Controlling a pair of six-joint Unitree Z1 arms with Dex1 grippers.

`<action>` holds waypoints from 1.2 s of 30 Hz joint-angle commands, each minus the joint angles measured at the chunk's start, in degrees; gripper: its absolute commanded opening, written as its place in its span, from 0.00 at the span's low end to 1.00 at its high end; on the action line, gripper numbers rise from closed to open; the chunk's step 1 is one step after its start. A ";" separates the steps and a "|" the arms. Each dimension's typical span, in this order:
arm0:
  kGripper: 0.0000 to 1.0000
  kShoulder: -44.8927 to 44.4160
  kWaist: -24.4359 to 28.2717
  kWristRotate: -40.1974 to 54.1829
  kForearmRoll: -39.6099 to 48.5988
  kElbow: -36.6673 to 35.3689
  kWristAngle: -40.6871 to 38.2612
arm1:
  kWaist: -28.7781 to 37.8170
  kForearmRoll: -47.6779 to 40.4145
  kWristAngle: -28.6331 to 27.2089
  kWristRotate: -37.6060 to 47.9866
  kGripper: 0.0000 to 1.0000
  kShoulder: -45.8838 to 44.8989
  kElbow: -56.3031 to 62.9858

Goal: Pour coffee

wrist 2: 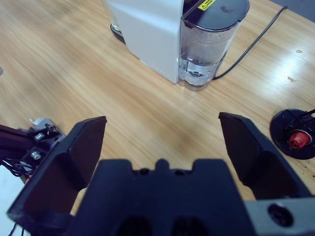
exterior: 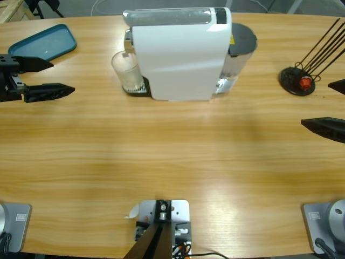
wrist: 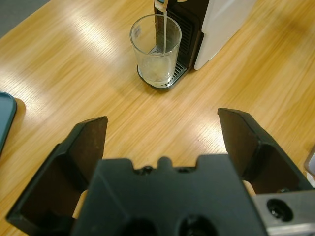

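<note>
A white boxy coffee machine (exterior: pixel 180 54) stands at the far middle of the long wooden table (exterior: pixel 172 156). A clear drinking glass (exterior: pixel 127 71) sits on the machine's drip tray under the spout, holding a shallow layer of pale yellowish coffee (wrist: pixel 156 73). The left gripper (exterior: pixel 47 77) hovers well left of the glass, jaws apart and holding nothing. The right gripper (exterior: pixel 330 106) hovers at the right edge, jaws likewise apart, near a black round capsule stand (exterior: pixel 298 81). A teal tray (exterior: pixel 42 42) lies far left.

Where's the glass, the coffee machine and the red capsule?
glass (wrist: pixel 155 54): left wrist view, on its clear side wall.
coffee machine (exterior: pixel 178 59): high view, on its white body.
red capsule (exterior: pixel 305 82): high view, on its top.
</note>
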 commanded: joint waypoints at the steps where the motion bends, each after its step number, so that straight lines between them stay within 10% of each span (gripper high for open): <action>1: 0.97 0.57 -0.62 0.41 -0.55 1.14 1.13 | -0.58 -0.44 0.83 -0.29 1.00 -1.56 2.40; 36: 0.97 2.33 -2.39 -0.56 -0.55 -2.92 0.84 | -0.59 0.18 -2.35 1.31 1.00 0.30 2.47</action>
